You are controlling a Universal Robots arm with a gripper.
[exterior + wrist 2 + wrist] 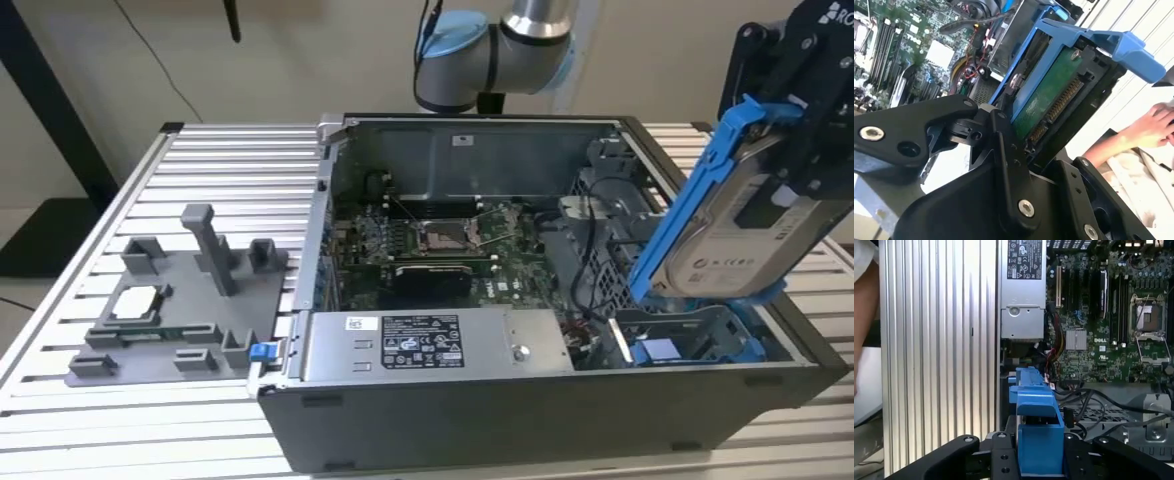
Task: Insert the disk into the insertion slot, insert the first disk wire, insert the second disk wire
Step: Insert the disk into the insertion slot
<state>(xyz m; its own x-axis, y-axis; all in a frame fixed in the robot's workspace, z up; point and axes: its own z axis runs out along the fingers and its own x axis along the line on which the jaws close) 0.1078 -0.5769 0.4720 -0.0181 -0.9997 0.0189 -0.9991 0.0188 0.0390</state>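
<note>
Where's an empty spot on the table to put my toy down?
On the exterior view's left, the ribbed table is bare behind the grey fixture and in front of it. Inside the computer case it's crowded: motherboard, cables, and the disk held in the jaws above the insertion slot.

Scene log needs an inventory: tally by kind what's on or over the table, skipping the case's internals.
Computer case: 1
Hard drive: 1
Grey tray: 1
Chip on the tray: 1
Memory stick on the tray: 1
Total: 5
</note>
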